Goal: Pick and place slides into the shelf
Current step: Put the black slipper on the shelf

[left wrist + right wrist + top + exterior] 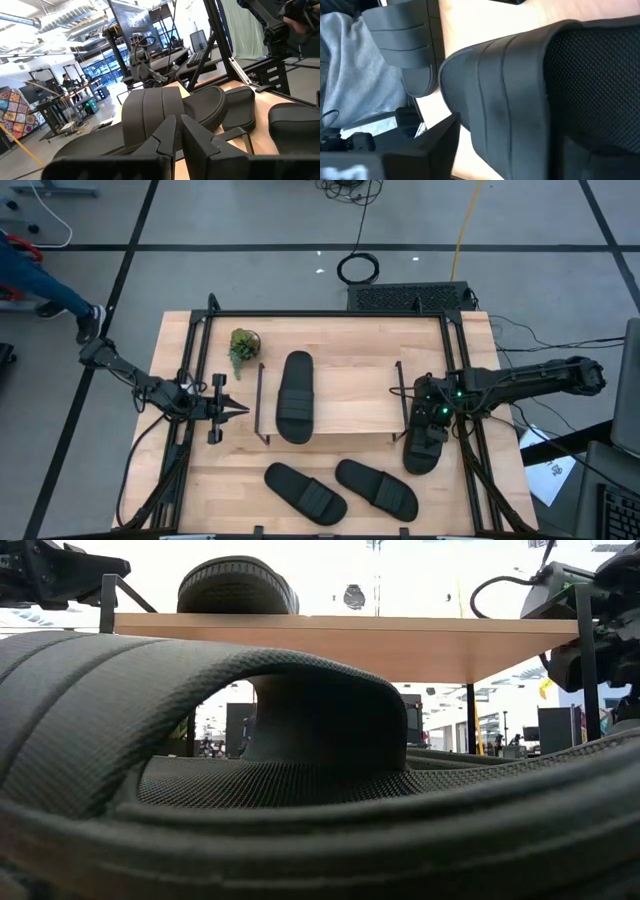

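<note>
The shelf (350,395) stands mid-table, and one black slide (295,395) lies sole-down on its plank top; this slide also shows in the low view (237,585). Two more slides (305,492) (375,487) lie on the table near the front edge. My right gripper (430,418) is just right of the shelf, closing on the fourth slide (424,448). My left gripper (238,410) is shut and empty, left of the shelf, pointing toward it. In the left wrist view its fingertips (179,132) point at the slide on the shelf (165,107). My right gripper is closing on the fourth slide at its ribbed strap (490,115). One finger (437,145) is outside the strap, the other on the footbed side. The fingers come from above. The slide is below them, right of the shelf's side frame; whether it rests on the table I cannot tell.
A small potted plant (243,345) stands at the shelf's far left corner. Black frame rails (190,380) (470,380) run along the table's left and right sides. A near slide (300,790) fills most of the low view. A person's leg (50,285) shows off the table's far left.
</note>
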Tool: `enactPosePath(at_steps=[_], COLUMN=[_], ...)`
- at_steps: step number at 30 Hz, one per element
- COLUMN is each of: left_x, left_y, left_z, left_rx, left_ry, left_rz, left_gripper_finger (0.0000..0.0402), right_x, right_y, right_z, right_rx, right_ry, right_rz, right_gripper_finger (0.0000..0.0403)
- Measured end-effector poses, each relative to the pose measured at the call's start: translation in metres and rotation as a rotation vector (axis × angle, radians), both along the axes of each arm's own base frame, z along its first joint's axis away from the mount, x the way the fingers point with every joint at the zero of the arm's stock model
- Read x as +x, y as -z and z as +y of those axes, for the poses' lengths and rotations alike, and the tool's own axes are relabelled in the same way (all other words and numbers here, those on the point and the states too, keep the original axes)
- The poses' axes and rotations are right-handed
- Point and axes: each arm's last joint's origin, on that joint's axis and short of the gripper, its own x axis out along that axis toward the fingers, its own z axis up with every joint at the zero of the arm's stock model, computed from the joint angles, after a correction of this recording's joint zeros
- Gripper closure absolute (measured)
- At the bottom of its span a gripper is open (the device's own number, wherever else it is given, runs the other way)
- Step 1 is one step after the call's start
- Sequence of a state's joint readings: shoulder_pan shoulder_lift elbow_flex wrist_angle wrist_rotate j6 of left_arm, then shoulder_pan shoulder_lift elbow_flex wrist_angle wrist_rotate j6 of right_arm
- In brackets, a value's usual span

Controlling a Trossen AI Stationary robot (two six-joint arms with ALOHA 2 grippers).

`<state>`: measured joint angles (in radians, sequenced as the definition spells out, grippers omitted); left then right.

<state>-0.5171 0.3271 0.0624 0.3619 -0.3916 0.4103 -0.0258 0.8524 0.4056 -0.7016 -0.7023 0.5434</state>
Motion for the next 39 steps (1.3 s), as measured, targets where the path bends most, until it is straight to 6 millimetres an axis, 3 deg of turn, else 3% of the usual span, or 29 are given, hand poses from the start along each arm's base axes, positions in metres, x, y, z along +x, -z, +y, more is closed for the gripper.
enactPosePath(at_steps=[3, 10, 15, 19, 29, 39], left_x=[0.0, 0.0, 0.0, 0.0, 0.0, 0.0], left_y=[0.0, 0.0, 0.0, 0.0, 0.0, 0.0], left_z=[0.0, 0.0, 0.0, 0.0, 0.0, 0.0], left_rx=[0.0, -0.005, -0.01, -0.021, -0.023, -0.027], left_ry=[0.0, 0.0, 0.001, 0.002, 0.002, 0.002], left_rz=[0.0, 0.0, 0.001, 0.002, 0.002, 0.003], left_gripper_finger=[0.0369, 0.0369, 0.0369, 0.0369, 0.0369, 0.0369], right_x=[-0.001, 0.0, -0.003, -0.004, -0.021, -0.026], right_y=[0.001, 0.001, -0.002, -0.018, -0.087, -0.151], right_z=[0.001, 0.002, 0.001, 0.001, -0.002, -0.002], right_rx=[-0.013, -0.006, -0.011, -0.027, -0.193, -0.251], right_ry=[0.004, -0.002, -0.001, -0.001, -0.03, -0.108], right_rz=[0.01, 0.008, -0.015, -0.04, -0.049, -0.35], right_gripper_finger=[0.022, 0.0385, 0.0395, 0.0397, 0.0399, 0.0399])
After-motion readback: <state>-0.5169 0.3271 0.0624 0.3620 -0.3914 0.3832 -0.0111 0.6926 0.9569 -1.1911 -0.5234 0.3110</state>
